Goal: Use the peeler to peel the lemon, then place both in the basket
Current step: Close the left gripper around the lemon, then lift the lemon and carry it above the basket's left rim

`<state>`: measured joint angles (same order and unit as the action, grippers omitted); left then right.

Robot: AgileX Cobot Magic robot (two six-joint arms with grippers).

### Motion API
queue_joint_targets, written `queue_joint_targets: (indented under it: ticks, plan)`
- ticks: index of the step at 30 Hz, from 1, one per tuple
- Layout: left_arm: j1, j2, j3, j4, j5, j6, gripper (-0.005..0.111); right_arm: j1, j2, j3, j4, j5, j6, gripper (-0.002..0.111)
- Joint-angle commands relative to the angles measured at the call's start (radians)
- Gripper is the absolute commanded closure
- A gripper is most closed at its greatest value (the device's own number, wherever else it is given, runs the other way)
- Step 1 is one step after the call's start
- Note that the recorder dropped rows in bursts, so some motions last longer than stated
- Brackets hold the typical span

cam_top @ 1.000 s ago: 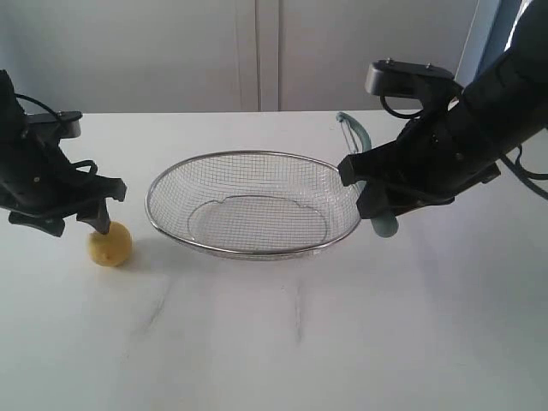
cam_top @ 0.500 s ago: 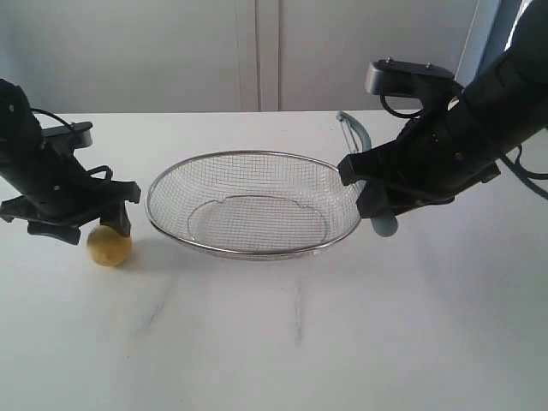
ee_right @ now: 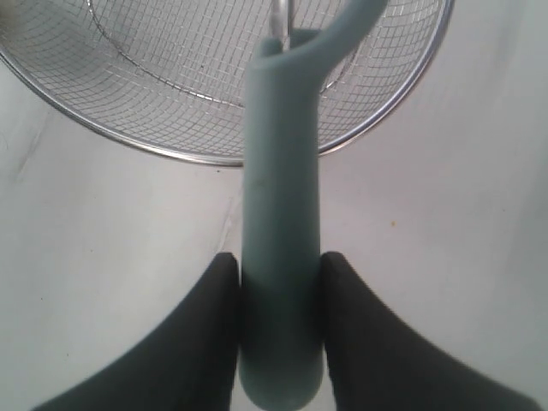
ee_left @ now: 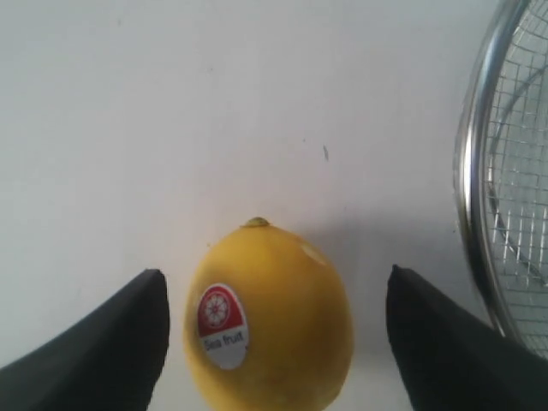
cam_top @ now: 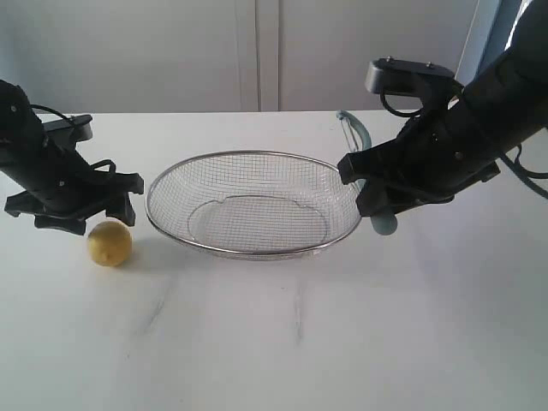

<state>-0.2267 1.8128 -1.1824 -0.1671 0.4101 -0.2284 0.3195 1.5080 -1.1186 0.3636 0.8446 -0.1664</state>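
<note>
Hovering open over the round yellow lemon (cam_top: 109, 242) on the desk (cam_top: 342, 342) beside the silver wire-mesh basket (cam_top: 253, 250), the left pincer (cam_top: 86, 218) is risking an off-centre squeeze rolling it away, while the right pincer (cam_top: 377, 201) is clenching the teal-handled metal-bladed peeler (ee_right: 281, 171).

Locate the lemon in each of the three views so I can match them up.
Exterior view: the lemon sits on the table, left of the basket.
Left wrist view: the lemon lies between the open fingers, touching neither, sticker towards the camera.
Right wrist view: not in it.
Shared landmark: the basket's metal rim, visible in all three.
</note>
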Motion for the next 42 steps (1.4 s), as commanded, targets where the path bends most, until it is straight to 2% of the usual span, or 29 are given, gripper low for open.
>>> queue_joint_targets:
  ticks: [1,8,26,28,30,34,37,42]
  plan:
    - [-0.006,0.015,-0.003,-0.017,0.017,0.000,0.033,-0.012,-0.011,0.002,0.002,-0.017,-0.009,0.108]
    - [-0.006,0.049,-0.003,-0.021,0.053,0.000,0.033,-0.012,-0.011,0.002,0.002,-0.020,-0.009,0.108]
    - [-0.006,0.102,-0.003,-0.030,0.011,0.000,0.035,-0.012,-0.011,0.002,0.002,-0.023,-0.009,0.108]
    - [-0.006,0.102,-0.003,-0.030,0.011,0.000,0.040,-0.012,-0.011,0.002,0.002,-0.023,-0.009,0.108]
    - [-0.006,0.102,-0.003,-0.030,0.011,0.000,0.051,-0.012,-0.011,0.002,0.002,-0.023,-0.009,0.108]
    - [-0.006,0.097,-0.004,-0.030,0.031,0.000,0.087,-0.012,-0.011,0.002,0.002,-0.023,-0.009,0.108]
    - [-0.006,0.060,-0.004,0.003,0.047,0.000,0.107,-0.012,-0.011,0.002,0.002,-0.024,-0.009,0.108]
    - [-0.006,0.000,-0.004,0.027,0.054,0.006,0.107,-0.012,-0.011,0.002,0.002,-0.024,-0.009,0.108]
